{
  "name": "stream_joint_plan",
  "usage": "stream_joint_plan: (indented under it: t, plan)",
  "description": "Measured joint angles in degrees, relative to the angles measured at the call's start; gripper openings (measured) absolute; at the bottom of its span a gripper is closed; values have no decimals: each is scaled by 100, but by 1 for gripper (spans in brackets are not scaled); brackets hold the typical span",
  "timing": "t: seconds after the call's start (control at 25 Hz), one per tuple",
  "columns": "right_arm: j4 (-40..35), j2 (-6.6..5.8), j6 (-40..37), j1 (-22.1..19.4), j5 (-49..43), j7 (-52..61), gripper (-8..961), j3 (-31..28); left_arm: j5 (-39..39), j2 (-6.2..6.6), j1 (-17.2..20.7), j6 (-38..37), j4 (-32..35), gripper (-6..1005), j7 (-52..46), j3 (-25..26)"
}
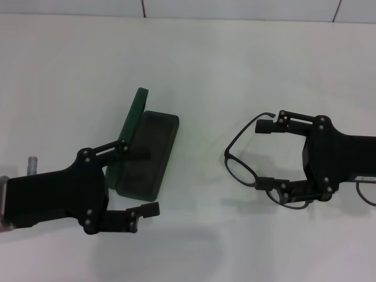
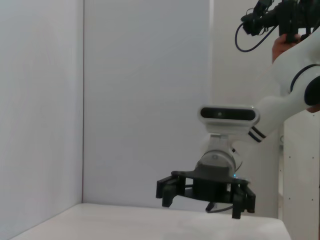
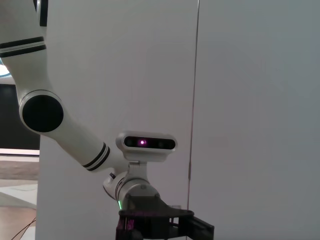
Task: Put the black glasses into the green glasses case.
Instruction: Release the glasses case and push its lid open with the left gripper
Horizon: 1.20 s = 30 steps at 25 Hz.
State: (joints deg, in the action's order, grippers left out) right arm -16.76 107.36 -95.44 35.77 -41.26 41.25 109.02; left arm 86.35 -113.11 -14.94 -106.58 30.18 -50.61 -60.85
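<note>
Left hand (image 3: 165, 227) low, facing camera — white wall (image 3: 250, 100) behind.

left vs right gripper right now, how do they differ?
The left gripper straddles the near end of the open green case, holding nothing; the right gripper spans the black glasses. Left is at table left, right at table right. Both have their fingers spread.
</note>
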Motion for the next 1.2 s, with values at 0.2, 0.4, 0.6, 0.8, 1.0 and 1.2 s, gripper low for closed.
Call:
stream_joint_plan:
  t: [0.2, 0.4, 0.6, 0.8, 1.0, 1.2]
  plan:
    - [-23, 14, -10, 15, -141, -3, 841, 2, 15, 0, 35, -67, 6, 882, 3, 3]
    - [-30, 38, -9, 42, -281, 14, 841, -42, 21, -14, 54, -67, 5, 873, 2, -7]
    - [-27, 40, -10, -4, -287, 14, 841, -55, -112, -108, 67, -13, -55, 863, -185, 384]
    - [5, 43, -6, -193, -298, 25, 841, -464, 239, -339, -5, 1038, 573, 854, -2224, 1636]
    - [-24, 24, -6, -464, -298, 27, 840, -953, 1523, -283, -313, 1586, 1726, 844, -4449, 1669]
    - [-20, 5, -7, -511, -297, 23, 840, -1054, 2962, -501, -543, 1614, 2894, 785, -5755, 1670]
